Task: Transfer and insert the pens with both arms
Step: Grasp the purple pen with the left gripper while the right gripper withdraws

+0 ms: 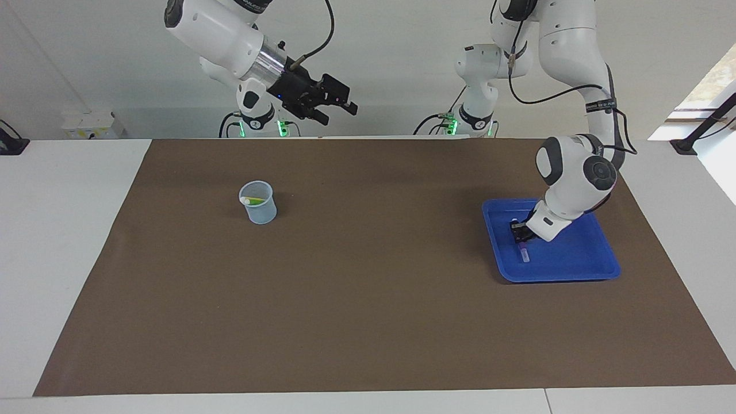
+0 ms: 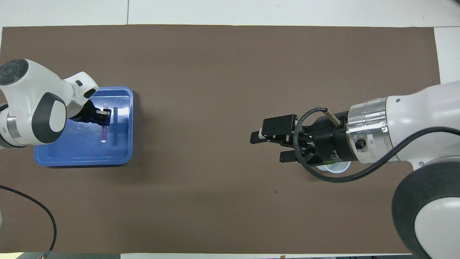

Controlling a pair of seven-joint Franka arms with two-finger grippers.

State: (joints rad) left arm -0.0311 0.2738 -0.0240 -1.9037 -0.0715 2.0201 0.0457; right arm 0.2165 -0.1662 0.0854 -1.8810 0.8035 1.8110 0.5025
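Observation:
My left gripper (image 1: 520, 230) is down in the blue tray (image 1: 598, 270) at the left arm's end of the table, shut on one end of the purple pen (image 1: 524, 250), whose pale cap points away from the robots. In the overhead view the left gripper (image 2: 104, 117) holds the purple pen (image 2: 104, 133) over the tray (image 2: 124, 160). My right gripper (image 1: 338, 112) is open and empty, raised high near its base; from overhead the right gripper (image 2: 271, 147) hangs over the mat. The green pen (image 1: 255, 200) lies in a pale blue cup (image 1: 259, 211). I cannot make out the yellow pen.
The cup (image 2: 336, 167) is mostly covered by the right wrist from overhead. A brown mat (image 1: 368, 299) covers the table. Two small arm bases with green lights (image 1: 261, 123) stand at the robots' edge.

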